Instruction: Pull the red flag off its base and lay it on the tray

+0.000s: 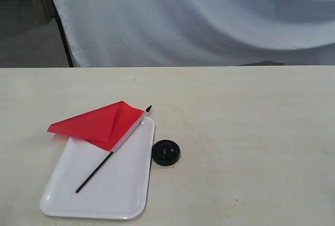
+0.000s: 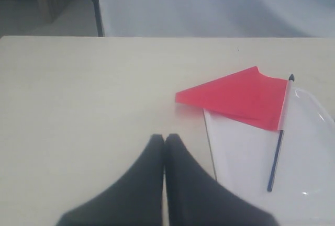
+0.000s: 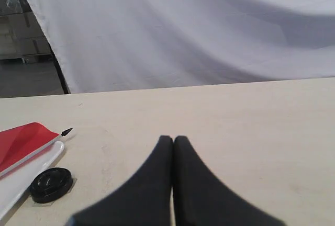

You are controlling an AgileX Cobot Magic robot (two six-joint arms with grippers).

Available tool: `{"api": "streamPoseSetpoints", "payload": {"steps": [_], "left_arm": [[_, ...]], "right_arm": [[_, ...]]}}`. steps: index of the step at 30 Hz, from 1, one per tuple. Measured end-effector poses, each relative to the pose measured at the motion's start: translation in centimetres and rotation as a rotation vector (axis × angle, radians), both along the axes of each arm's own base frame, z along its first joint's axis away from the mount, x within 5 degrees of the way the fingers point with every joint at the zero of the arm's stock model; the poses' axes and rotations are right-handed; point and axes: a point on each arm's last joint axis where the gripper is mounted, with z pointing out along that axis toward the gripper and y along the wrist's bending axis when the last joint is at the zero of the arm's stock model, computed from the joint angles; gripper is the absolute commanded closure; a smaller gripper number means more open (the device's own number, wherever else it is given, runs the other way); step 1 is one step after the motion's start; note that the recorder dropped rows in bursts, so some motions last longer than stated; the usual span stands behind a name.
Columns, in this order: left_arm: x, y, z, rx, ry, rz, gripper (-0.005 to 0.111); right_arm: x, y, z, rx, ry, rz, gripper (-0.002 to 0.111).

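The red flag [image 1: 99, 123] lies flat across the white tray [image 1: 120, 189], its black pole slanting down the tray and its pointed tip just past the tray's far corner. The empty round black base [image 1: 166, 152] stands on the table right beside the tray's right rim. Neither arm shows in the exterior view. In the left wrist view my left gripper [image 2: 165, 138] is shut and empty, held back from the flag [image 2: 241, 96] and tray [image 2: 309, 147]. My right gripper [image 3: 173, 139] is shut and empty too, with the base [image 3: 51, 182] and flag [image 3: 21, 141] off to its side.
A pale wooden table [image 1: 251, 132] holds everything. A white cloth backdrop [image 1: 209, 17] hangs behind its far edge, with a thin black stand leg [image 1: 64, 35] at the back left.
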Motion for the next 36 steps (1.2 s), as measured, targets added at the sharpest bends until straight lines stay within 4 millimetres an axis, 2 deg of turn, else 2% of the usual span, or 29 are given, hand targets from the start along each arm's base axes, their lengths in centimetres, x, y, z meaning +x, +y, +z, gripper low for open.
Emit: {"api": "streamPoseSetpoints", "payload": {"steps": [12,36], "left_arm": [[0.00,0.00,0.00,0.000,0.000,0.000,0.107],[0.00,0.00,0.00,0.000,0.000,0.000,0.107]], "right_arm": [[-0.01,-0.05,-0.22,-0.077,0.014,0.001,0.109],[-0.02,-0.05,-0.24,-0.066,0.018,0.001,0.109]]}}
